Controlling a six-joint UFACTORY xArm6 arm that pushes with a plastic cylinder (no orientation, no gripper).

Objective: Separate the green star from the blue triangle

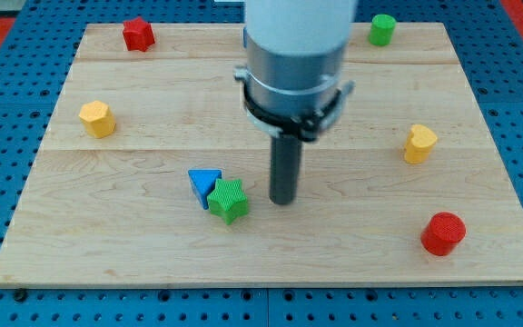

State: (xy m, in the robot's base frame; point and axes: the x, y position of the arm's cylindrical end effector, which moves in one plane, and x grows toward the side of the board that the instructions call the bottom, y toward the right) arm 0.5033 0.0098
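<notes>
The green star [229, 200] lies on the wooden board, low and left of the middle. The blue triangle [204, 183] sits right against its upper left side, touching it. My tip [283, 200] rests on the board just to the right of the green star, a small gap apart from it. The rod rises from the tip into the large grey arm body at the view's top.
A red star [138, 34] lies at the top left and a green cylinder [382, 29] at the top right. A yellow hexagon [97, 119] is at the left, a yellow heart [419, 143] at the right, a red cylinder [443, 233] at the bottom right.
</notes>
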